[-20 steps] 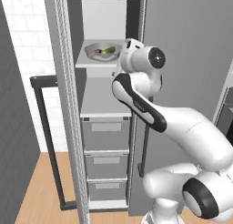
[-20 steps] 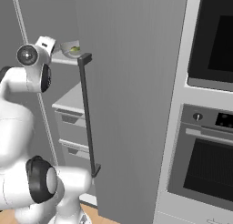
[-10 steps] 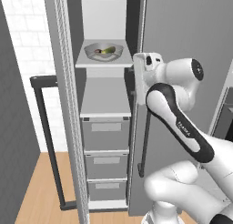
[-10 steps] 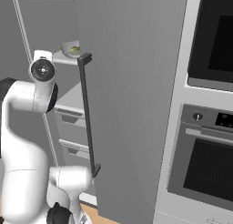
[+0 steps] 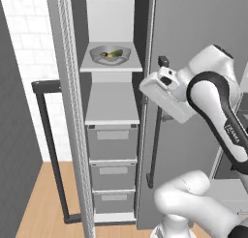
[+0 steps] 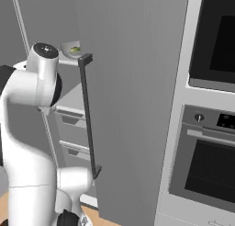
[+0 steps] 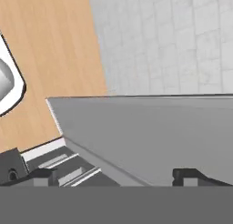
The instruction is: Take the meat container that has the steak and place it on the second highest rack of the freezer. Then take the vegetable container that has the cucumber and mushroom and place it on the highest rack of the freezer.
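Note:
A grey container [image 5: 110, 54] holding green and brownish pieces, the vegetable container, rests on the upper freezer rack [image 5: 131, 66]. It also shows past the door edge as a container [image 6: 72, 48]. The rack below [image 5: 112, 104] is bare. The meat container is out of view. My white hand [image 5: 164, 94] hangs in front of the open freezer, right of the bare rack and apart from the container. My gripper [image 7: 116, 175] is open, its fingertips [image 7: 43, 175] wide apart with nothing between them, looking down at a grey door panel and wooden floor.
Three grey drawers [image 5: 112, 141] stack below the racks. The freezer's right door [image 6: 133, 101] with its long dark handle [image 6: 87, 115] stands beside my arm. A left door with a dark handle [image 5: 48, 150] swings out. An oven [image 6: 206, 165] sits at the right.
My hand has drawn back from the upper rack, moving right and down out of the freezer. The container has stayed on the rack, and the jaws have stayed open.

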You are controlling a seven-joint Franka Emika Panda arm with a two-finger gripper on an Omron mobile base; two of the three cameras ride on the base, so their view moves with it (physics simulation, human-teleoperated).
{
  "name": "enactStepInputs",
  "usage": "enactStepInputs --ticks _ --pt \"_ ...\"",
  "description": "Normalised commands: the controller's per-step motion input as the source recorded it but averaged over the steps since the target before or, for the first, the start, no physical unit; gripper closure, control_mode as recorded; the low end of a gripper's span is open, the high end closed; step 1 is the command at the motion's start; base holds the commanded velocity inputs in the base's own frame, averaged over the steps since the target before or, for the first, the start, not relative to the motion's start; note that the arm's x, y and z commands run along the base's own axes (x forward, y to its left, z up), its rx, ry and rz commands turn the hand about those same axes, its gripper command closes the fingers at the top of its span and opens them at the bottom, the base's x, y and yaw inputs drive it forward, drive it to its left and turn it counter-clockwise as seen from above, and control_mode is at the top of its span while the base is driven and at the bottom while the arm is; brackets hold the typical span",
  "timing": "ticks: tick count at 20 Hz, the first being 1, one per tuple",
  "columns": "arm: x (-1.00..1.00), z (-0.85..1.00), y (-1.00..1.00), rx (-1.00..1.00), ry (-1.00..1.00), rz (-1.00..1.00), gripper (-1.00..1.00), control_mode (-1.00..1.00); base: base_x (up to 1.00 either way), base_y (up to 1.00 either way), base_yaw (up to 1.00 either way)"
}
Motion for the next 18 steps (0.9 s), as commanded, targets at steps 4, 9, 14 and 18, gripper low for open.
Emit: enactStepInputs --ticks 4,9,14,18 --pt "-0.99 -0.01 -0.67 -0.66 0.05 0.42 -1.0 -1.0 0.0 0.0 0.0" --pt "-0.99 -0.63 -0.67 -0.7 -0.34 0.17 -1.0 -1.0 0.0 0.0 0.0" --pt "-0.5 -0.81 -0.27 -0.56 -0.5 0.04 -1.0 -1.0 0.0 0.0 0.0" --pt "-0.07 -0.05 -0.64 0.02 -0.17 0.11 -1.0 -1.0 0.0 0.0 0.0"
